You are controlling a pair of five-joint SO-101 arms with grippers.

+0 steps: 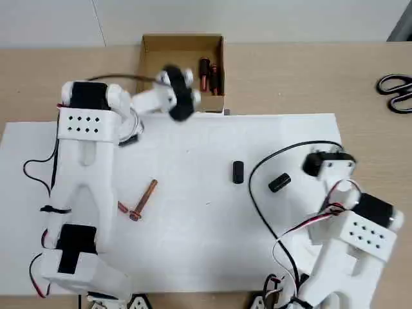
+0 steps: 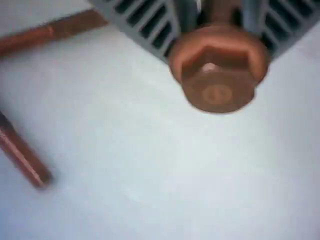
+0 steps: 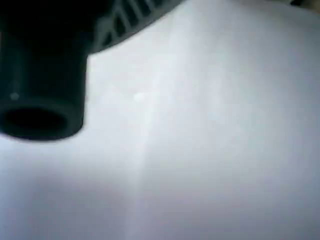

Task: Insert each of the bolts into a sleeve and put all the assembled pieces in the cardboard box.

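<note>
left fingers (image 2: 142, 20), grey and ribbed, are closed on a copper bolt (image 2: 217, 70). its flanged hexagonal head faces the wrist camera, with the white paper sheet (image 2: 165, 175) behind it. right fingers (image 3: 132, 17), the same ribbed grey, grip a black sleeve (image 3: 42, 85). the open bore of its free end faces the camera, and the sheet lies beyond it.

from above, the left arm (image 1: 84, 161) runs up the sheet's left side and bends across. its tip sits at the front wall of the cardboard box (image 1: 147, 61), by the sheet's far edge. inside the box, against its right wall, lie assembled pieces (image 1: 209, 76), black sleeves with copper showing.

the right arm (image 1: 351, 232) stands at the sheet's right edge. a tilted sleeve (image 1: 279, 183) is just off its tip, and i cannot tell whether this is the gripped one. another sleeve (image 1: 238, 172) lies near it, toward the middle of the sheet.

well apart from these, on the left part of the sheet beside the left arm, a loose bolt (image 1: 145, 196) lies aslant. a second bolt, partly hidden by the arm, is touching or nearly touching its head. black-handled scissors (image 1: 394, 90) rest on the tan surface (image 1: 290, 77) at the far right.
</note>
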